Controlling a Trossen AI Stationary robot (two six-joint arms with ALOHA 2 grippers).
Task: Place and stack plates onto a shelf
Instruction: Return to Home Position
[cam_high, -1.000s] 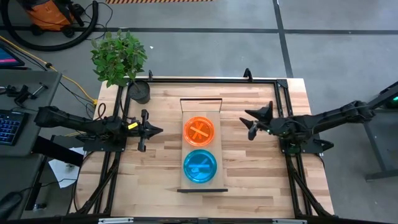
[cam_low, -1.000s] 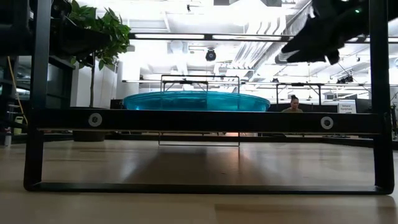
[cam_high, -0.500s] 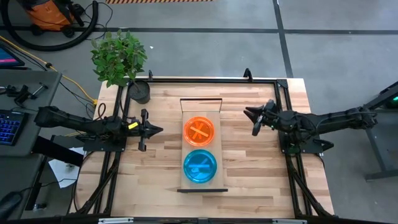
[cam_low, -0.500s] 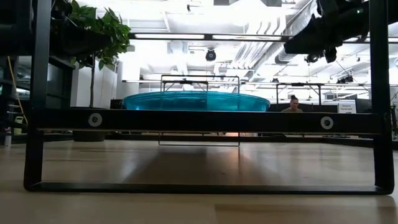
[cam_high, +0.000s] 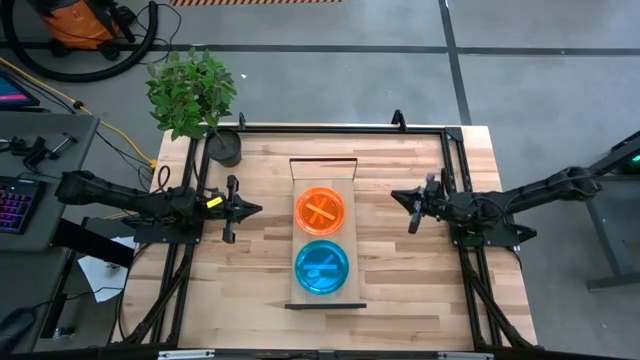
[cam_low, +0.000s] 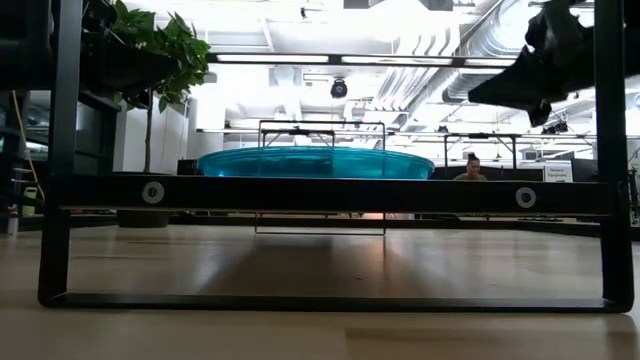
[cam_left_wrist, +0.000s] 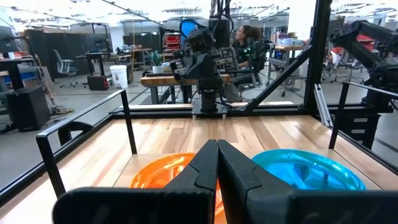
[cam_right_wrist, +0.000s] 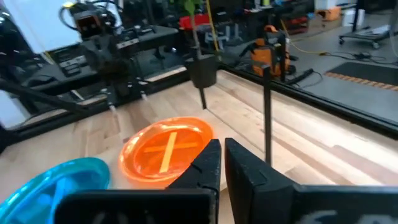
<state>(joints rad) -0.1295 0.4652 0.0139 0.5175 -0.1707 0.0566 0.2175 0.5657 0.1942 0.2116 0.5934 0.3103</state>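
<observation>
An orange plate (cam_high: 320, 210) and a cyan-blue plate (cam_high: 322, 266) lie side by side on the long light-wood shelf (cam_high: 323, 174) in the middle of the table, the orange one farther back. My left gripper (cam_high: 256, 210) hovers shut to the left of the orange plate, holding nothing. My right gripper (cam_high: 398, 196) hovers shut to the right of the shelf, also with nothing in it. In the wrist views the orange plate (cam_right_wrist: 166, 150) and the blue plate (cam_left_wrist: 308, 169) lie ahead of the shut fingers.
A potted plant (cam_high: 192, 95) stands at the table's far left corner. A black metal frame (cam_high: 340, 128) runs around the table. Bare wood lies on both sides of the shelf.
My right gripper has shut from wide open, with nothing between its fingers, and has swung a little about its place right of the shelf. The plates and my left arm have kept still.
</observation>
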